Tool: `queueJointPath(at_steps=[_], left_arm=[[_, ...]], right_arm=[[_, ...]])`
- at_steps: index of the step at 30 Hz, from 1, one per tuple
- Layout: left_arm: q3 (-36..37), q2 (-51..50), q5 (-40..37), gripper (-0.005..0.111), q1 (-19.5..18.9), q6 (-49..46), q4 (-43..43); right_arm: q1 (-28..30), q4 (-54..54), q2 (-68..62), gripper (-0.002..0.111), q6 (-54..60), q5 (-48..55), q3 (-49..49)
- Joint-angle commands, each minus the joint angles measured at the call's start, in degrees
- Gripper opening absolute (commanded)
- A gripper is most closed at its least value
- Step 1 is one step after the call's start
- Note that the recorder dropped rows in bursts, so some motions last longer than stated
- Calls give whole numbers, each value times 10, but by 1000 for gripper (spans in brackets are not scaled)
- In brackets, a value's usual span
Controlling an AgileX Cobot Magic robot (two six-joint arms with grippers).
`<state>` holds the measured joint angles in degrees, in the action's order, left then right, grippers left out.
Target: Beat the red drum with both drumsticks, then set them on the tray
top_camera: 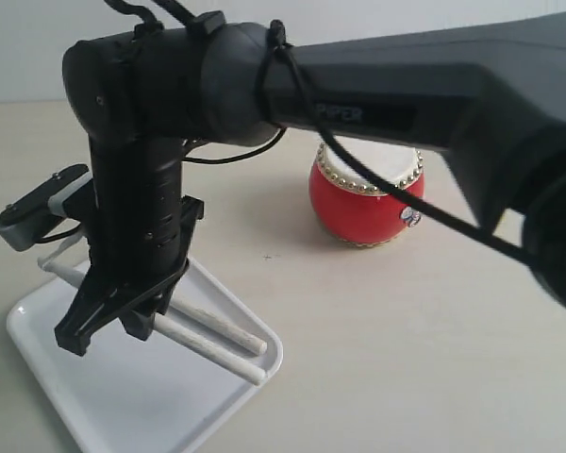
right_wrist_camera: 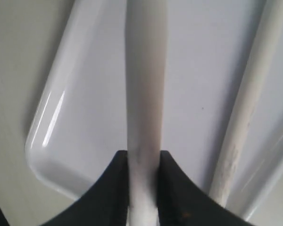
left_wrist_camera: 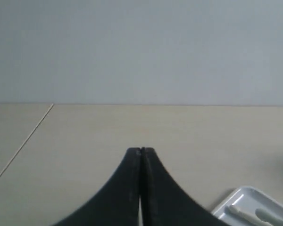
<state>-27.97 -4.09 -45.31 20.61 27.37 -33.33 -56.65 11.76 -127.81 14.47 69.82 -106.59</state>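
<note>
The red drum (top_camera: 366, 203) stands upright on the table, partly hidden behind the right arm. My right gripper (top_camera: 108, 335) has reached across to the left and points down over the white tray (top_camera: 151, 406). In the right wrist view this gripper (right_wrist_camera: 144, 157) is shut on one pale drumstick (right_wrist_camera: 145, 70), just above the tray floor (right_wrist_camera: 198, 56). The second drumstick (right_wrist_camera: 250, 103) lies alongside, free. Both sticks (top_camera: 222, 326) (top_camera: 217, 357) show slanting across the tray. My left gripper (left_wrist_camera: 140, 150) is shut and empty, away from the drum; it is not in the exterior view.
The beige table (top_camera: 406, 359) spreads around drum and tray, with a pale wall behind. The right arm's black link (top_camera: 406, 85) spans the top of the exterior view. A corner of the tray (left_wrist_camera: 240, 200) shows in the left wrist view.
</note>
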Motion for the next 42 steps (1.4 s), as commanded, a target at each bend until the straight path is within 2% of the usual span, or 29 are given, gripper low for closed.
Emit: queueJointPath(at_steps=[1, 6, 22, 42], left_arm=[[33, 8, 5, 0, -1, 27, -7], [31, 8, 6, 0, -1, 27, -7], [32, 8, 6, 0, -1, 27, -6], [33, 8, 6, 0, -1, 27, -6]], right_arm=[[0, -5, -45, 0, -32, 1, -67], [0, -8, -63, 0, -38, 1, -96], [0, -61, -82, 0, -26, 1, -96], [-7, -65, -107, 0, -26, 1, -96]])
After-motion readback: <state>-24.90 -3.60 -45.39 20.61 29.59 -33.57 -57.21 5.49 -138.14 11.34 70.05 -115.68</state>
